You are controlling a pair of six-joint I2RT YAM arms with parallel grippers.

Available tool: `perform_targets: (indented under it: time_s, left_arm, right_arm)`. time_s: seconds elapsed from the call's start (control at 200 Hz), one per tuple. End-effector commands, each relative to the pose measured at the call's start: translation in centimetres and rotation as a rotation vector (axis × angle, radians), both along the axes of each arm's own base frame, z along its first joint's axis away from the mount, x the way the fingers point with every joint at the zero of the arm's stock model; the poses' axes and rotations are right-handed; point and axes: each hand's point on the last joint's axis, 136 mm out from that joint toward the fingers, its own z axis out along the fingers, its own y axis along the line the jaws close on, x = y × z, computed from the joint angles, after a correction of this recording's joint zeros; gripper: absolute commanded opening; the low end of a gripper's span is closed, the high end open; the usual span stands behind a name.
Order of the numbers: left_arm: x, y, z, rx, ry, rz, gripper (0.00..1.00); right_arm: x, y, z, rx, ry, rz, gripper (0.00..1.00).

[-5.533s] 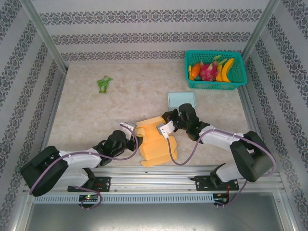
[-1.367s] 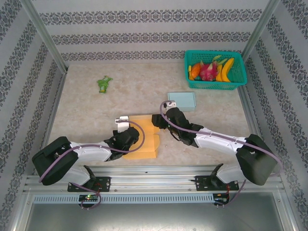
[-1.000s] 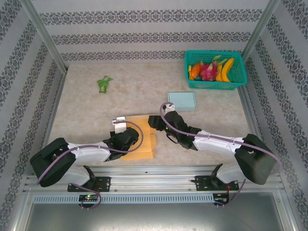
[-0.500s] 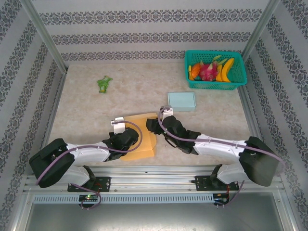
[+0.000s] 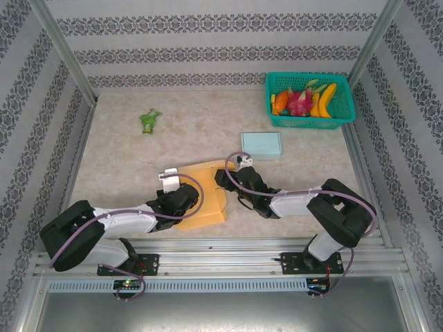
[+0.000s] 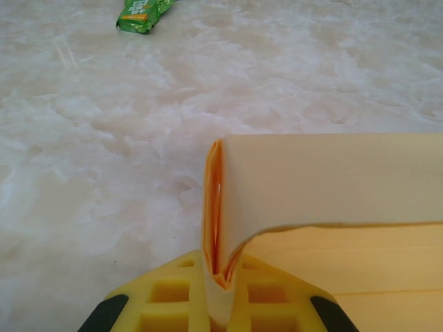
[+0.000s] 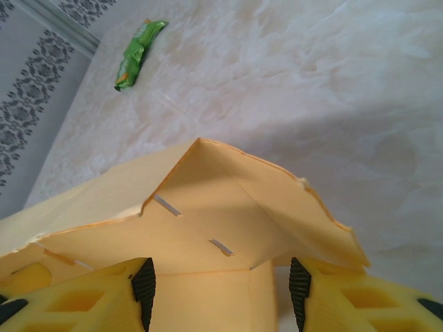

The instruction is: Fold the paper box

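Marble-patterned table (image 5: 138,155), patterned walls (image 5: 208,52)

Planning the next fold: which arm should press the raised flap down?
Right, probably. The right tool stands open astride the box, its raised flap between the fingers. The left tool is shut on the box's left edge, anchoring it; letting go could free the box.

A marble-patterned table (image 5: 138,159) sits enclosed by 3 damask-striped walls (image 5: 208,41) under soft, even light.
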Motion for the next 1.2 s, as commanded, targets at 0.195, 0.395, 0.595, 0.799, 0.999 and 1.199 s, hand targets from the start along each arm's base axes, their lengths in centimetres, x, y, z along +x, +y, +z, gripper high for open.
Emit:
perform_targets:
  time_s: [0.195,0.395,0.595,0.799,0.999,1.199]
  left_arm:
    - [-0.2,0.9,0.1,0.004,-0.005,0.027,0.0]
    - [-0.2,0.8,0.2,-0.001,-0.004,0.024,0.0]
    - [-0.1,0.5,0.1,-0.005,0.0,0.014,0.0]
    - [-0.1,0.4,0.2,-0.009,-0.001,0.004,0.0]
    - [-0.1,0.0,0.0,-0.013,0.002,-0.013,0.0]
    - [-0.1,0.4,0.0,-0.005,0.002,0.001,0.0]
  right_arm:
    - [1.0,-1.7,1.7,0.197,-0.04,-0.074,0.55]
    - [1.2,-3.3,2.4,0.224,-0.057,-0.124,0.54]
    - [1.8,-3.1,3.6,0.267,-0.07,-0.132,0.53]
    - [2.4,-3.9,4.2,0.332,-0.085,-0.181,0.49]
    - [3.0,-2.6,4.7,0.394,-0.068,-0.138,0.47]
    - [2.8,-2.8,4.2,0.293,-0.115,-0.149,0.44]
